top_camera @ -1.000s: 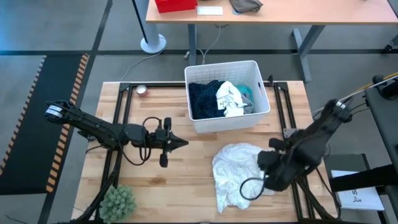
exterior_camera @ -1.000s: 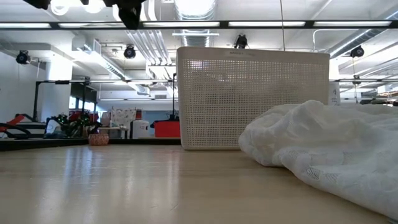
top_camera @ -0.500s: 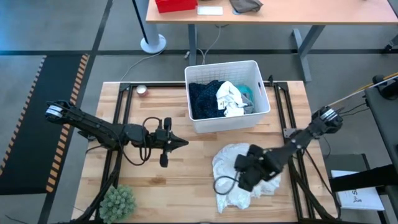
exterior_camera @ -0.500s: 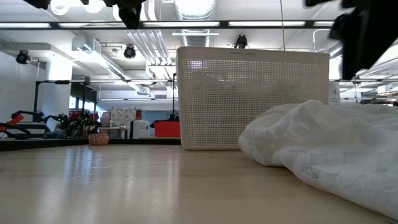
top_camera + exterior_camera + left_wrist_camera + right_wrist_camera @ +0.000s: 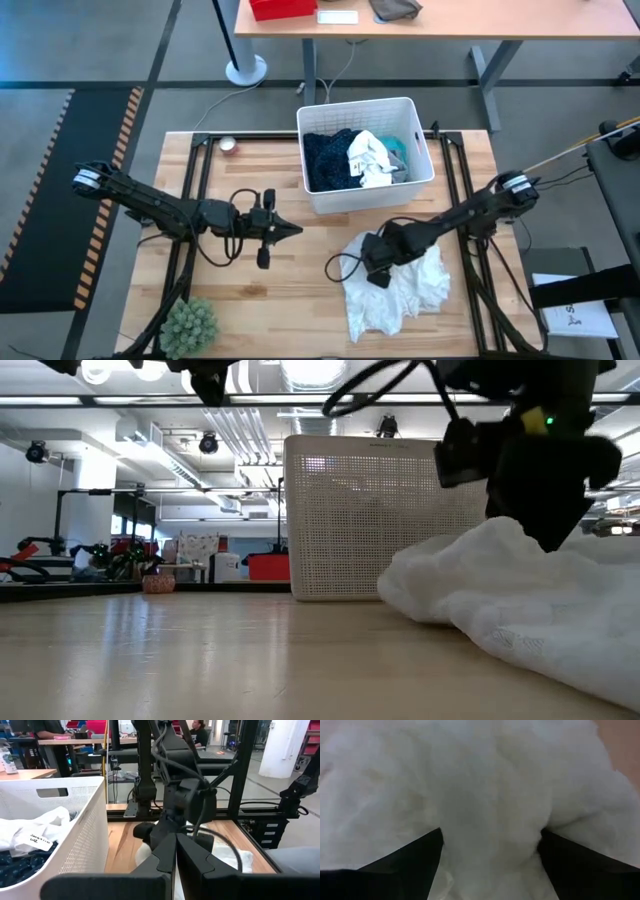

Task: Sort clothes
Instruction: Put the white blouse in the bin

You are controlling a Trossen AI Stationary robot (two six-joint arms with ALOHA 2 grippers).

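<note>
From my console, bare table (image 5: 300, 290) lies open at 7 o'clock of the white bin (image 5: 322, 197). The large white garment (image 5: 400, 295) blocks 6 o'clock, the plant (image 5: 190, 325) 8 o'clock.

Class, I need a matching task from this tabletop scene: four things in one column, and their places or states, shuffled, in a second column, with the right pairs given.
Things:
1. large white garment
2. white bin
3. green plant
4. left gripper

Places or states:
A. near table corner on the left arm's side
B. jaws shut, above bare wood
C. spread on the wood under the right gripper
D. holds navy, white and teal clothes

Pairs: 1-C, 2-D, 3-A, 4-B
</note>
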